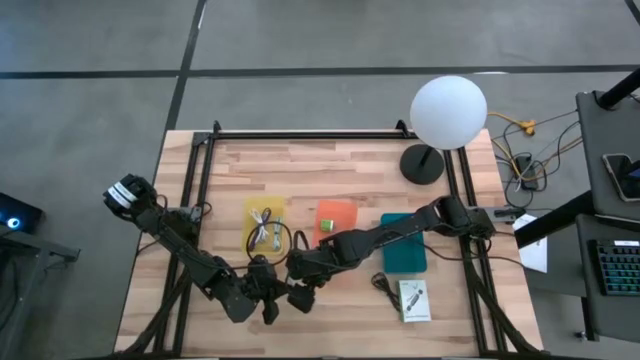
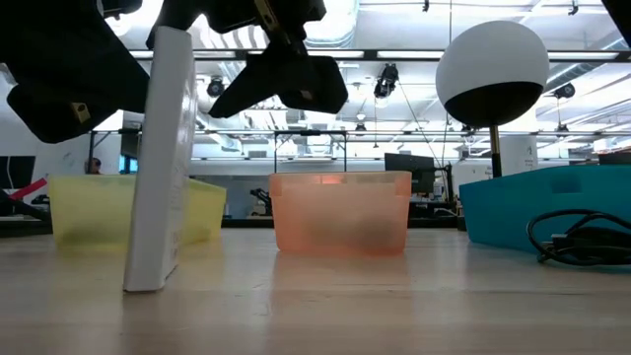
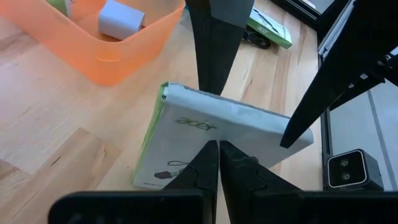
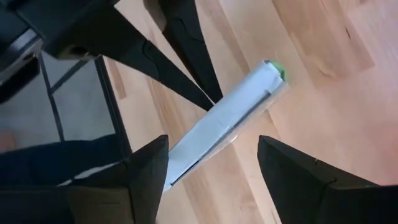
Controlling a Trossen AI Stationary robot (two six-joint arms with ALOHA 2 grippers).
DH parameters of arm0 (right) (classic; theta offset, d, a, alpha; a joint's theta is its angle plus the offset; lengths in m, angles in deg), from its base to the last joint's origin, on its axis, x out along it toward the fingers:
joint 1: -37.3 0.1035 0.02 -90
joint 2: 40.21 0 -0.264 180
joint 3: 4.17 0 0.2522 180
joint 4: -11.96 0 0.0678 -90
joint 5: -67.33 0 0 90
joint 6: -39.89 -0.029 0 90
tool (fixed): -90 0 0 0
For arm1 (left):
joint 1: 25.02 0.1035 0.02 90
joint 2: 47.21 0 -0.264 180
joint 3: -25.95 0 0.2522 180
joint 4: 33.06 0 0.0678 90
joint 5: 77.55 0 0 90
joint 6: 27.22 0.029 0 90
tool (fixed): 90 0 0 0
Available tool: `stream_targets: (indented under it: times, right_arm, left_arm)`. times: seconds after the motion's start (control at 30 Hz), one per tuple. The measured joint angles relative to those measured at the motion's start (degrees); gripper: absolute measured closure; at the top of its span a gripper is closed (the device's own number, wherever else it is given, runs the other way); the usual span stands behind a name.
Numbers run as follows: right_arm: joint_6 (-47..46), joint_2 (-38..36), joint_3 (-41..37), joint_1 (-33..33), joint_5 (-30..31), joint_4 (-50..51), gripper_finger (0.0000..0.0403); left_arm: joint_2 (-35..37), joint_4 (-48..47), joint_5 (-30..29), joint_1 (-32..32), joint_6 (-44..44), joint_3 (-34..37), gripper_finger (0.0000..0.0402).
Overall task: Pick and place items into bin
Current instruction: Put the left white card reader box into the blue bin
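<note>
1. Although the wooden table [image 1: 300, 160] carries three bins in a row, yellow bin [image 1: 265, 222] on the left, orange bin [image 1: 337, 215] in the middle and teal bin [image 1: 405, 245] on the right, the sorting looks only partly done.
2. Some oddments already lie in the yellow bin, and the orange bin holds a pale-purple cube [image 3: 121, 18] with something green beside it. What the teal bin holds cannot be made out.
3. The item in hand is a white printed box [image 2: 158, 158]. It stands upright on one narrow edge on the table, near the near edge, in front of the yellow and orange bins and outside all of them.
4. Still left on the table, just in front of the teal bin, are a white packet [image 1: 413, 300] and, just beside it, a black cord [image 1: 382, 285].
5. The left gripper [image 3: 218, 149] has its fingers drawn almost together at the box's upper edge. It does not pinch that edge, so this is at most a touch.
6. The right gripper [image 4: 212, 140] is spread wide, one finger on each side of the box, and touches nothing that I can see.
</note>
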Motion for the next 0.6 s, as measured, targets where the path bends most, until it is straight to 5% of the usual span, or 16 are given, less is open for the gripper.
stream_targets:
  times: [0.6]
  right_arm:
    - [-8.60,0.92,2.22,-0.44,0.05,-0.10,0.0172]
  left_arm:
    - [0.00,0.06,0.02,-0.02,-0.04,0.00,0.0402]
